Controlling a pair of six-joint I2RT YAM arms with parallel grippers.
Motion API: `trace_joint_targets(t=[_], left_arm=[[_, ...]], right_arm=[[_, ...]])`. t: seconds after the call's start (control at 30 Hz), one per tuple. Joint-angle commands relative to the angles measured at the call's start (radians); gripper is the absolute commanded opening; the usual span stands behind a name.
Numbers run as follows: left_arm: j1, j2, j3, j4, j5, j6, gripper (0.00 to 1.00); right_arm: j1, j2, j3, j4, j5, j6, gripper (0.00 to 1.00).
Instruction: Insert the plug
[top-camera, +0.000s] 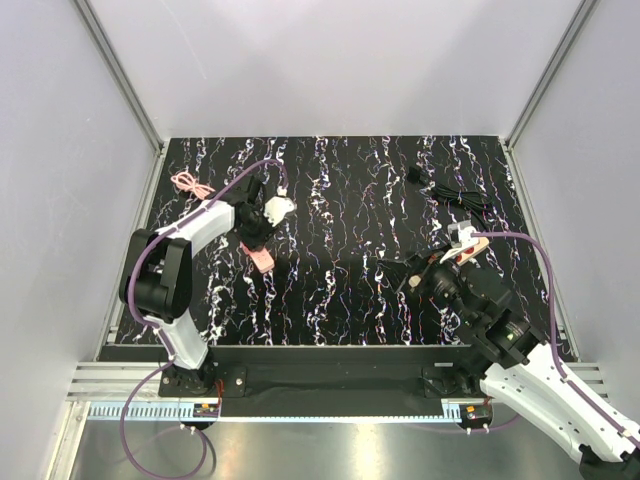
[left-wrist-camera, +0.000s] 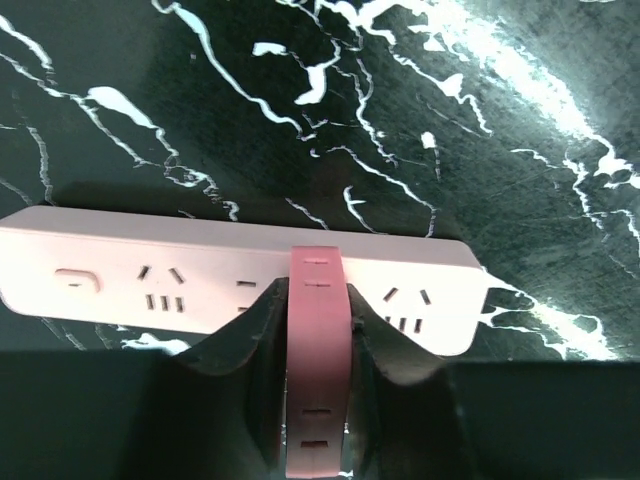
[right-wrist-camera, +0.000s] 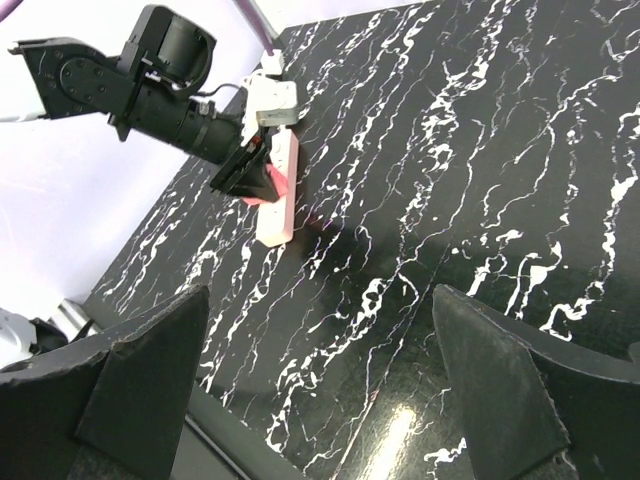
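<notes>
The plug (left-wrist-camera: 318, 370), a pinkish-red rounded piece, stands upright between the dark fingers (left-wrist-camera: 245, 350) of my left gripper (left-wrist-camera: 318, 300), which is opening. Its front end meets the top face of the pale pink power strip (left-wrist-camera: 120, 285), between two socket groups. From above, the left gripper (top-camera: 256, 238) hangs over the strip (top-camera: 262, 260) at the mat's left. The right wrist view shows the plug (right-wrist-camera: 272, 183) pressed down on the strip (right-wrist-camera: 278, 215). My right gripper (right-wrist-camera: 320, 340) is wide open with nothing in it, high over the mat at the right (top-camera: 408, 276).
A loose pink cable (top-camera: 190, 183) lies at the back left of the black marbled mat (top-camera: 340, 200). A coiled black cord (top-camera: 457, 194) and a small black block (top-camera: 414, 173) lie at the back right. Grey walls close in the sides.
</notes>
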Motion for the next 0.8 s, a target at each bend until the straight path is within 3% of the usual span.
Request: trace_joint_targets(t=[0.0,0.1,0.13,0.2,0.57,0.77], left_arm=[[0.003,-0.029,-0.016,-0.032,0.06,-0.027,0.43],[0.003,-0.061,0.006,-0.032,0.049,-0.041,0.61],[0.003,-0.069,0.02,-0.033,0.052,-0.044,0.71],[0.003,-0.096,0.035,-0.03,0.08,-0.038,0.99],[-0.028,-0.27,0.167,-0.01,0.114,-0.145,0.99],[-0.204,-0.386,0.242,0.077,0.08,-0.27,0.99]], right_arm=[[0.0,0.007,0.037,0.01,0.031,-0.018,1.0],[0.002,0.016,0.041,0.008,0.03,-0.013,1.0],[0.002,0.018,0.044,0.01,0.03,-0.012,1.0],[0.002,0.027,0.049,0.01,0.027,-0.009,1.0],[0.0,0.122,0.092,-0.004,0.013,0.045,1.0],[0.0,0.171,0.19,-0.146,0.066,0.073,1.0]])
